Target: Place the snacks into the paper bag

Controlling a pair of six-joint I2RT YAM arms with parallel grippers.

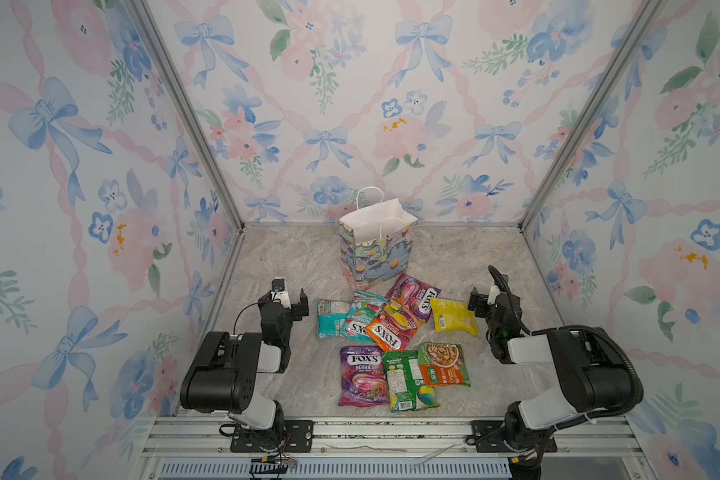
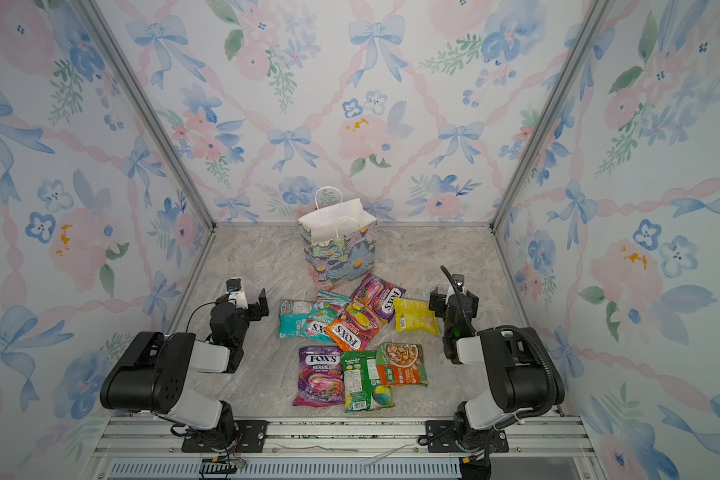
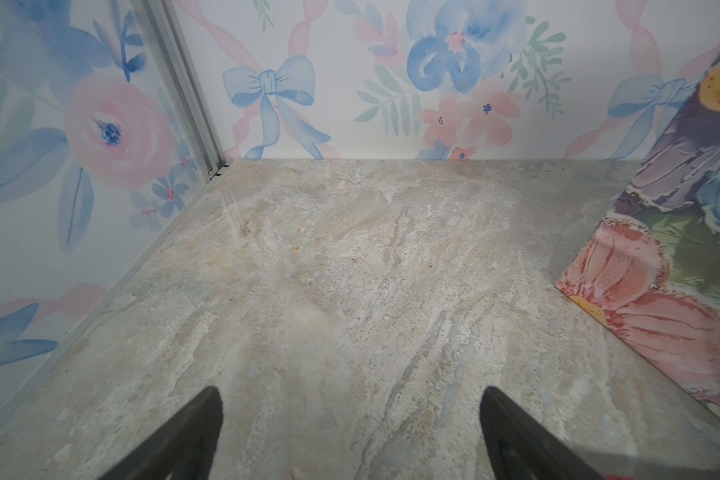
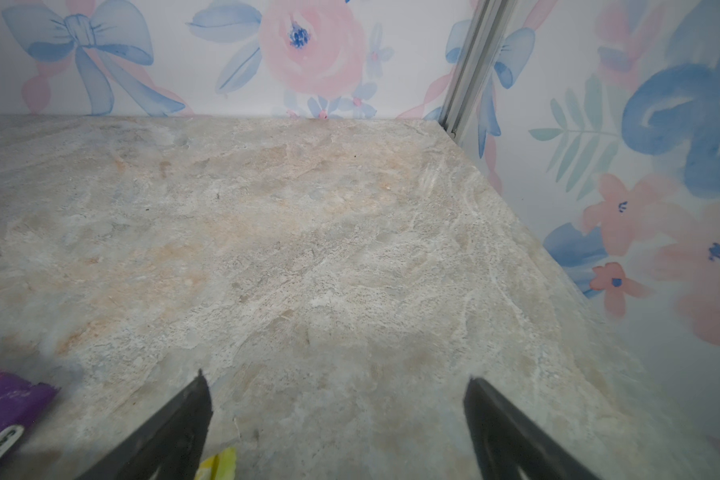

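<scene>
A: Rail (image 1: 391,434) and both arm bases are logged nearest. Just past them three snacks are laid edge to edge: purple packet (image 1: 360,376), green pouch (image 1: 406,380), orange-green pouch (image 1: 443,363).

B: Grippers?

A: Left gripper (image 3: 350,399) is seen with jaws spread wide, nothing between them, bare table (image 3: 350,270) under it. Right gripper (image 4: 337,380) is spread the same and is empty. A corner of yellow pouch (image 4: 219,467) is caught just beside one finger in its wrist view.

B: Rest of the snacks?

A: All eight are counted on the table between the arms. None is seen in bag (image 1: 377,253). A heap is formed further back: teal packets (image 1: 331,318), orange packet (image 1: 391,326) on top, second purple packet (image 1: 414,297) near the bag's foot. Yellow pouch is set just beside the heap, on the right arm's side.

B: Bag?

A: Stood upright at the back, mouth open, white inside shown, handles up.

B: Handling?

A: Packets are judged light, soft and glossy, so slip is expected, and contents are likely shifted when lifted. Flat film is hard to be pinched from straight above, so a crimped end seam or a puffed corner is advised. Yellow pouch is rated easiest for the right gripper: nearest, nothing on it. Orange packet is best taken first from the heap, since others are pinned under it. Bag is judged thin and light, easily tipped if the rim is knocked, so release from above the mouth is advised.
</scene>
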